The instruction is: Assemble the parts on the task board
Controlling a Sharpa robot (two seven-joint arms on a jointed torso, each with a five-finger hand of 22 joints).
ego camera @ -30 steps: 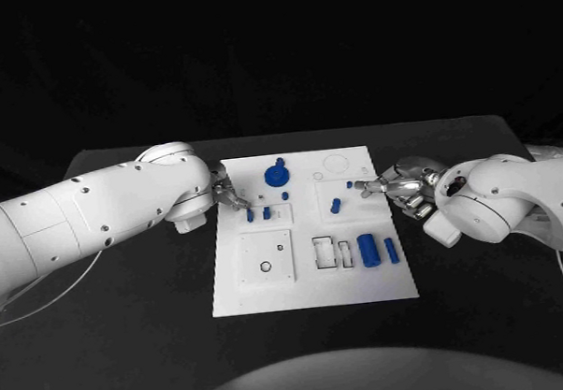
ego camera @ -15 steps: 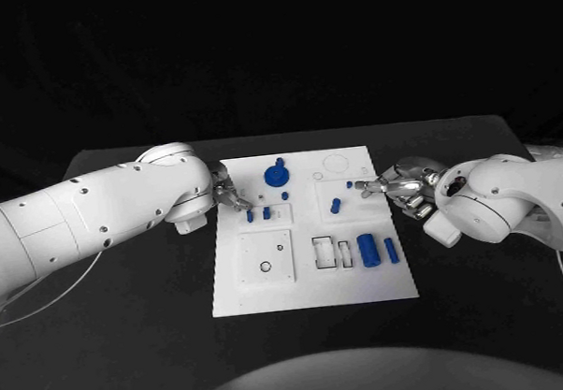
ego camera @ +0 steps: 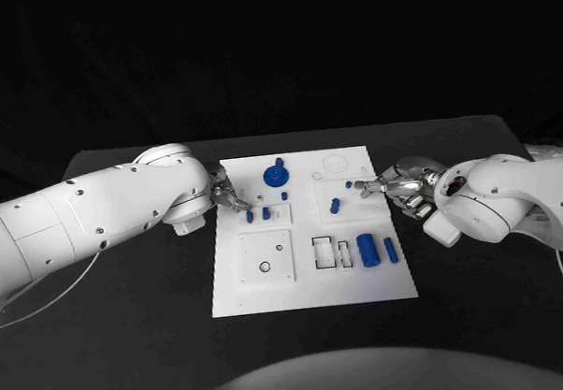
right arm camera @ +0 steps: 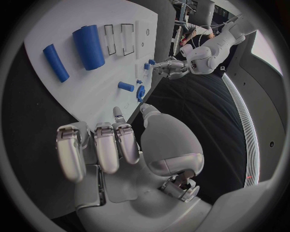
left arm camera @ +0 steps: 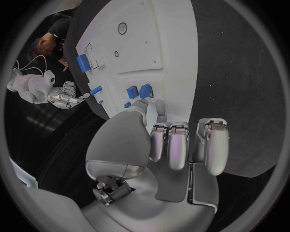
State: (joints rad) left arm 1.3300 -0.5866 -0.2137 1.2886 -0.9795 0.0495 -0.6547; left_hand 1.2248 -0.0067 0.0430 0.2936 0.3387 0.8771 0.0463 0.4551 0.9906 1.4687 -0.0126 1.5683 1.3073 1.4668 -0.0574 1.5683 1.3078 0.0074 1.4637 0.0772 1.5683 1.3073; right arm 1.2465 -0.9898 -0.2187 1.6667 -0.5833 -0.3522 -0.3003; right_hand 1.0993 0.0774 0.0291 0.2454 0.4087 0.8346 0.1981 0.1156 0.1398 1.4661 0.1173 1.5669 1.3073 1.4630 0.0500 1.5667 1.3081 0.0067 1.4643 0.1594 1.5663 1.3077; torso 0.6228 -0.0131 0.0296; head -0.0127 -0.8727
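Board: your white task board (ego camera: pixel 311 281) lies mid-frame.
Left hand (ego camera: pixel 228 199): at its left edge, fingertips extended beside two blue pegs (ego camera: pixel 258 214), holding nothing, likely lining up.
Right hand (ego camera: pixel 396 184): right edge, empty, fingers apart.

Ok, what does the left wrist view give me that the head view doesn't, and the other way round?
Left wrist view alone: the left hand from behind, two fingertips stretched out close by two upright blue pegs, nothing between them, the other fingers curled. Head view alone: the whole task board, with the round blue piece near its far edge and an arm on each side. Both: the pegs, the large blue cylinder, the black ring and the right hand.
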